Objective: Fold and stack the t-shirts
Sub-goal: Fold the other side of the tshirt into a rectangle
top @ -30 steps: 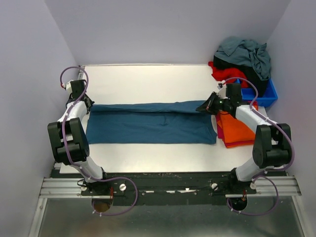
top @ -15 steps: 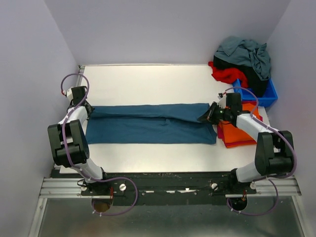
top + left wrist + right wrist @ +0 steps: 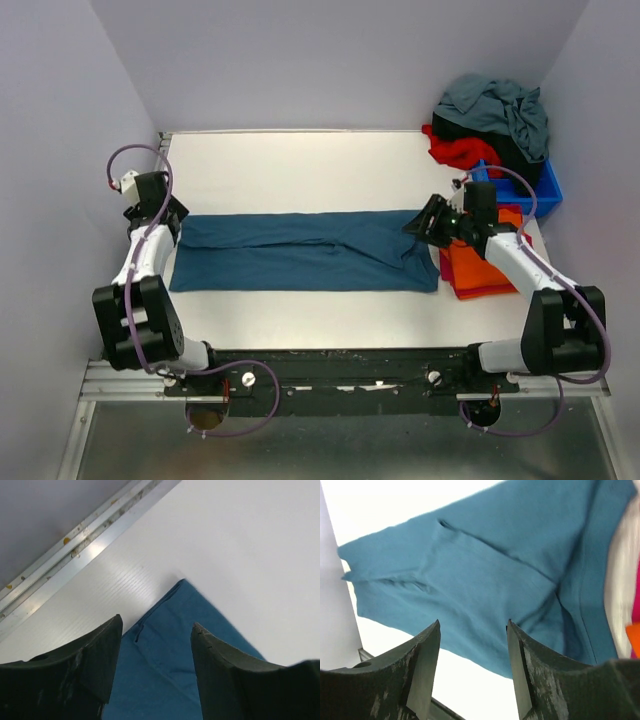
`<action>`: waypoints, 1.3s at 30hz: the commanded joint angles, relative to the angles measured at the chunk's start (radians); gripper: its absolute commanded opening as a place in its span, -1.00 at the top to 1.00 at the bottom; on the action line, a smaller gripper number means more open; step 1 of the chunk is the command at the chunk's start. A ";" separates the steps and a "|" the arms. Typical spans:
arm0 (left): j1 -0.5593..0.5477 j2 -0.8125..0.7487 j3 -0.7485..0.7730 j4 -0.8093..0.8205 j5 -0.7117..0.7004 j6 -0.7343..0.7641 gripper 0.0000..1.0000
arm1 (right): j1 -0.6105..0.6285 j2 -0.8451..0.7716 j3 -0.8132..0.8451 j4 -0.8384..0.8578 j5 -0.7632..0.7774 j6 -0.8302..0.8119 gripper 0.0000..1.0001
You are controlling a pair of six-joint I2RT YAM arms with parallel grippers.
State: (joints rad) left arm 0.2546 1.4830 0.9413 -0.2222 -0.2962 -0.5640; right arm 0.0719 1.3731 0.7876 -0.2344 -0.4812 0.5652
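A dark teal-blue t-shirt (image 3: 300,255) lies on the white table folded into a long flat strip running from left to right. My left gripper (image 3: 168,218) hovers open over its far left corner (image 3: 165,645), holding nothing. At the shirt's far right end my right gripper (image 3: 418,226) is open too, and the teal cloth (image 3: 495,570) lies loose below its fingers. A folded orange t-shirt (image 3: 480,265) rests on a red one just right of the strip. Crumpled grey-blue (image 3: 495,105), black (image 3: 505,150) and red (image 3: 460,152) t-shirts are heaped at the back right.
A small blue plastic bin (image 3: 535,198) sits under the heap at the back right corner. An aluminium rail (image 3: 65,565) borders the table's left edge beside the left gripper. Walls close in on both sides and behind.
Both grippers opened and let go of the shirt. The left has drawn back to the far left. The shirt now lies flat.
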 commanded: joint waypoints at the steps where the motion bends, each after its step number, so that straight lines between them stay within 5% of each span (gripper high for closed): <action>1: -0.052 -0.102 0.025 0.017 -0.023 -0.014 -0.36 | 0.055 0.024 0.133 -0.025 0.070 -0.054 -0.28; 9: -0.201 -0.052 -0.004 0.101 0.184 -0.043 -0.01 | 0.144 0.254 0.294 0.036 0.044 -0.030 0.01; 19: -0.175 0.054 -0.051 0.118 0.141 -0.056 0.57 | 0.177 0.446 0.441 0.046 0.039 -0.033 0.10; 24: -0.173 0.045 -0.101 0.193 0.241 -0.063 0.88 | 0.193 0.491 0.473 0.023 0.055 -0.051 0.23; 28: -0.299 0.068 -0.053 0.176 0.255 -0.048 0.99 | 0.198 0.512 0.476 0.018 0.059 -0.051 0.36; 34: -0.466 0.149 0.017 0.218 0.295 -0.083 1.00 | 0.209 0.544 0.501 0.015 0.082 -0.056 0.81; 39: -0.598 0.275 0.123 0.260 0.324 -0.106 1.00 | 0.212 0.580 0.539 -0.020 0.136 -0.068 0.85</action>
State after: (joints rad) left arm -0.2546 1.6558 0.9768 -0.0219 -0.0219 -0.6407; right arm 0.2760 1.9194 1.2774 -0.2153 -0.4088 0.5213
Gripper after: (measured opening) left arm 0.004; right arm 0.085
